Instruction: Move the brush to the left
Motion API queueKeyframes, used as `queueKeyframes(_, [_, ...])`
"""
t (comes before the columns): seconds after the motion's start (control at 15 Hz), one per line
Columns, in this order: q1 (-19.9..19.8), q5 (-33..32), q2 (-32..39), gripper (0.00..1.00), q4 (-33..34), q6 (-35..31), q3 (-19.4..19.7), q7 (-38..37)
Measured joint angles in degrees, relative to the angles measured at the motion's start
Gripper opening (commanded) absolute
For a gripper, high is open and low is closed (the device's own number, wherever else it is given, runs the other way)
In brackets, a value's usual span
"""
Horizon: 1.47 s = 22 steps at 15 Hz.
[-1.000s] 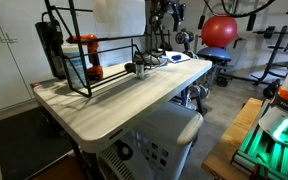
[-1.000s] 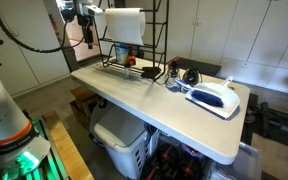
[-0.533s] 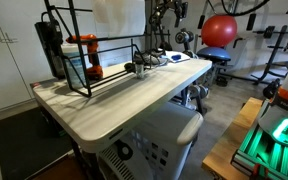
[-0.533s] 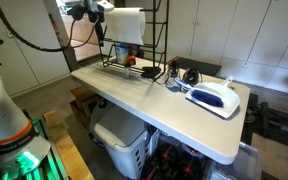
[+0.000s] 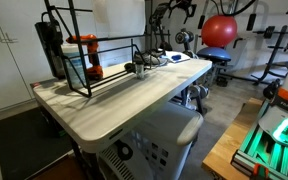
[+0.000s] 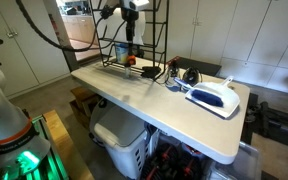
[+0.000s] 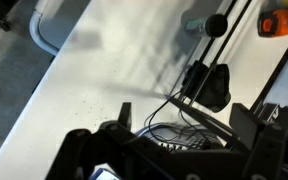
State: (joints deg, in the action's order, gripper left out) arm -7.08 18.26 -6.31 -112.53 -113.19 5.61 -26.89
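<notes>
One brush well apart from pincer

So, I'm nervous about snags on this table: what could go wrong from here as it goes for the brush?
1. The gripper is up beside the wire rack, away from the brush; travelling over, it could clip a bar.
2. A tangle of cables lies between the rack and the brush; the fingers might catch it on the way down.

The wrist view is blurred, its end effector cut off below.
</notes>
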Motion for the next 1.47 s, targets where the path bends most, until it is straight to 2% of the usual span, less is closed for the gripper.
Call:
queueKeyframes(0.4, [-2.57,4.29,15.11,1.0,12.19,-1.6,3.78,-9.63])
queueKeyframes(0.67, [-2.91,4.47,24.61,1.0,17.64,-6.25,4.33,-16.67])
queueKeyframes(0.8, [-2.55,2.62,28.62,1.0,19.87,-8.62,4.71,-21.52])
queueKeyframes(1.2, [-2.35,1.96,30.87,1.0,22.39,-9.47,4.84,-23.81])
queueKeyframes(1.47, [-2.82,2.25,33.55,1.0,23.66,-13.78,4.68,-23.39])
